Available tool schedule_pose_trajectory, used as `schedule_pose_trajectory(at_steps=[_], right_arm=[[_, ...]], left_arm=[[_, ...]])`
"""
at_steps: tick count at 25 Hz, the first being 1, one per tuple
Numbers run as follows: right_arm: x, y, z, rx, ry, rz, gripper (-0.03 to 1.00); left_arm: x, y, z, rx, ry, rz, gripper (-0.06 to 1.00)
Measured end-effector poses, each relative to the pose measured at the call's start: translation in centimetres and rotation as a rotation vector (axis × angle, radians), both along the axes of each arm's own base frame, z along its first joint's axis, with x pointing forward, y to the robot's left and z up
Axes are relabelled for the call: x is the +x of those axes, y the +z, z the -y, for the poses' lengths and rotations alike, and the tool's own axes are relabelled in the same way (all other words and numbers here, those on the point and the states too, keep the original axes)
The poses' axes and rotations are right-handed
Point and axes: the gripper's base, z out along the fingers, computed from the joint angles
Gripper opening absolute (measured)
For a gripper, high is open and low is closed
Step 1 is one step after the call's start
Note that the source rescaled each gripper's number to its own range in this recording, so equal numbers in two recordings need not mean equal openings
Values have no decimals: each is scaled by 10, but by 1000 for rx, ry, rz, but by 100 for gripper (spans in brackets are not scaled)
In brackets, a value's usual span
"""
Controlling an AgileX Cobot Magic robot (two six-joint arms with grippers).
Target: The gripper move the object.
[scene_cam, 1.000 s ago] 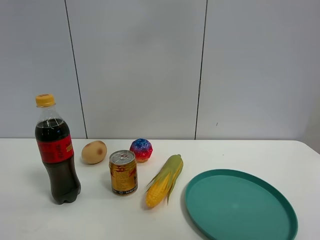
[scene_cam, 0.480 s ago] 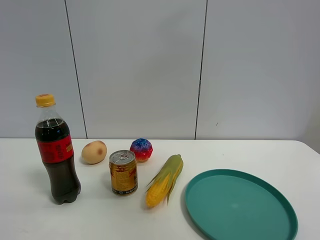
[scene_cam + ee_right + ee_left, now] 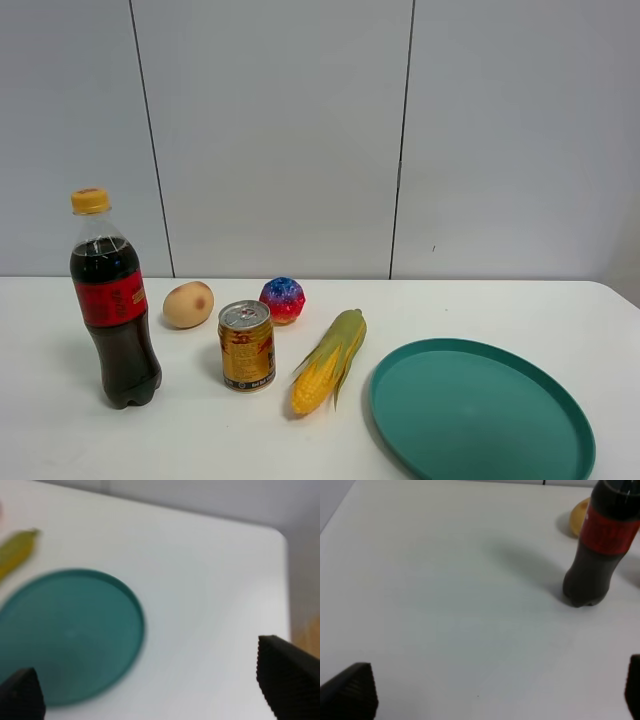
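The ball sits on the white tabletop, just behind the can, between the potato and the corn. Both the left claw and right claw hang spread wide, gripping nothing.

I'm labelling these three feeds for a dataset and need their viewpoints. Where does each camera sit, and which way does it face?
Exterior high: off the arms, facing the wall across the table; no robot parts show.
Left wrist: on the left arm, looking down past open left gripper fingertips at the cola bottle.
Right wrist: on the right arm, looking down past open right gripper at the teal plate.
Shared with the exterior view: bottle, plate.
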Motion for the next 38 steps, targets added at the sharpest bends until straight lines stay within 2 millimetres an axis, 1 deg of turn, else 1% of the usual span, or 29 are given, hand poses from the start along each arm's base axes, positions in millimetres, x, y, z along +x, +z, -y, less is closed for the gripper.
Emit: schedule_pose_trajectory(at_steps=[2, 4, 7, 9, 11, 15, 17, 21, 26, 29, 33, 38], right_arm=[[-15, -14, 8, 13, -74, -22, 61], [-29, -27, 10, 56, -110, -31, 61], [-46, -46, 8, 111, -96, -42, 61], [-57, -55, 7, 121, -70, -32, 61], [-68, -60, 7, 124, -48, -13, 61], [-84, -64, 9, 126, -31, 19, 61], [-87, -67, 9, 128, -28, 20, 61], [-87, -81, 8, 129, -23, 7, 61], [-80, -79, 7, 137, -57, 79, 61], [-76, -82, 6, 138, -81, 97, 61], [-76, -82, 7, 151, -146, 108, 61], [-77, -82, 9, 154, -166, 114, 61]], left_arm=[[0, 0, 0, 0, 0, 0, 100], [0, 0, 0, 0, 0, 0, 100], [0, 0, 0, 0, 0, 0, 100], [0, 0, 0, 0, 0, 0, 100], [0, 0, 0, 0, 0, 0, 100], [0, 0, 0, 0, 0, 0, 100], [0, 0, 0, 0, 0, 0, 100], [0, 0, 0, 0, 0, 0, 100], [0, 0, 0, 0, 0, 0, 100], [0, 0, 0, 0, 0, 0, 100], [0, 0, 0, 0, 0, 0, 100], [0, 0, 0, 0, 0, 0, 100]])
